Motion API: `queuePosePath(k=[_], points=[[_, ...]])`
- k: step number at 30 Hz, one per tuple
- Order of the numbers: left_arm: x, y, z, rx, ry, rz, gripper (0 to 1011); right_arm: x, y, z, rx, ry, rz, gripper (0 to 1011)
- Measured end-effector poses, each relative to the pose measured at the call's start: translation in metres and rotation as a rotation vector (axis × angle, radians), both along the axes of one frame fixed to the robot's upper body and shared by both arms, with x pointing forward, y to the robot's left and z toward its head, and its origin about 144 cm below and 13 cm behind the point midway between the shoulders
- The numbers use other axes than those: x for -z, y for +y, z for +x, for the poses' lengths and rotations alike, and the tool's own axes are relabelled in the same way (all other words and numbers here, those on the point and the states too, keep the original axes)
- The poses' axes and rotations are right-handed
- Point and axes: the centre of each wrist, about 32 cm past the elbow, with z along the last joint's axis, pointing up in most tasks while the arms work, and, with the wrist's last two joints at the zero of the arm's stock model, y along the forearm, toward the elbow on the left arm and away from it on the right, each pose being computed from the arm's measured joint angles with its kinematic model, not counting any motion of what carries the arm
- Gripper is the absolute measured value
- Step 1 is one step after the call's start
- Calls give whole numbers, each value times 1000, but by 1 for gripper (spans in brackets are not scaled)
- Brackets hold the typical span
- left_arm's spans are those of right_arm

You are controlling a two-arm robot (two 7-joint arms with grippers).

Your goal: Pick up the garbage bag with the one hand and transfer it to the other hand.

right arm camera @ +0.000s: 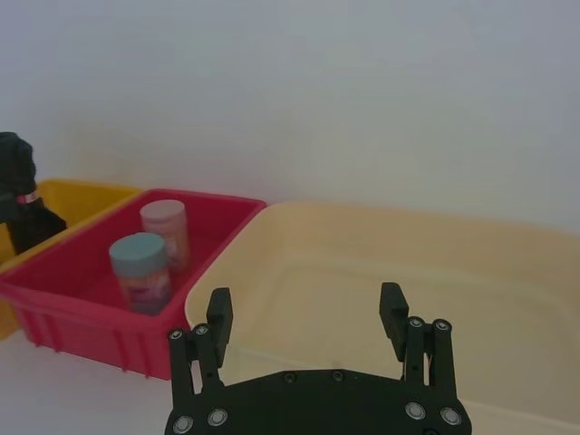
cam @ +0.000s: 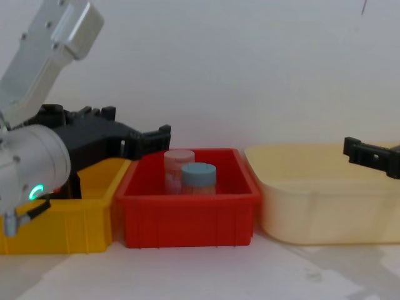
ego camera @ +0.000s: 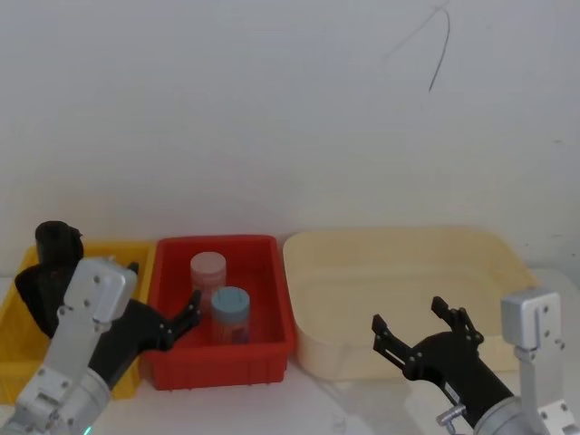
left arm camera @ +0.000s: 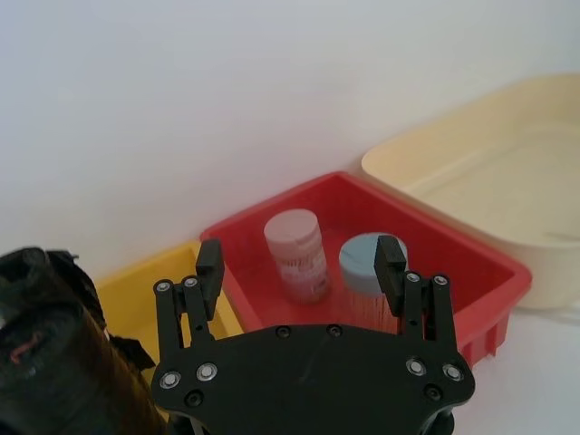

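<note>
Obs., left to right along the worktop (cam: 206, 275). At its left edge sits a yellow bin (cam: 62, 228). In it the garbage bag (ego camera: 56, 243) stands upright, long axis vertical, its top well above the bin rim; the right wrist view shows a narrow red band about midway down. Lower in the same bin is more dark plastic, which we cannot separate from the roll. The left hand (ego camera: 188, 315) is just right of the bag, fingers spread and holding nothing, its tips reaching over the left wall of the red bin (ego camera: 217, 362). Key relation: the bag lies to the left of this hand and behind its fingertips, alongside the palm, so the hand points past it. We judge the left hand by far the nearer. It would need to draw back and turn left so that the fingers can close across the roll from the side. In the way are the yellow bin's right wall and the arm's own wrist, both close to the bag. Inside the red bin stand two short jars, a pink-topped jar (ego camera: 208, 269) toward the far edge and a blue-topped jar (ego camera: 229, 310) just in front of it, both apart from the bag. Next comes a cream tub (ego camera: 326, 340). Toward the worktop's right edge the right hand (ego camera: 410, 315) hovers at the tub's near wall, fingers apart and empty, well apart from the bag. We expect any handover to fall between the two hands, above the red bin.
</note>
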Motion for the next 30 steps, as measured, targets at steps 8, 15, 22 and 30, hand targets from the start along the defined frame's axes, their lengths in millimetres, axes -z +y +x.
queuePosePath(k=[8,15,22,30], points=[[-30,-6,-12,-9,16,-12,1001,-20,0,12,-80,29,-11,1002],[-42,-7,-34,-49,42,-27,1001,-40,9,28,-170,58,-25,1001],[-46,0,-66,-126,90,-54,1001,-56,27,50,-255,97,-40,1002],[-44,19,-99,-231,154,-98,1001,-72,51,75,-328,137,-66,1001]])
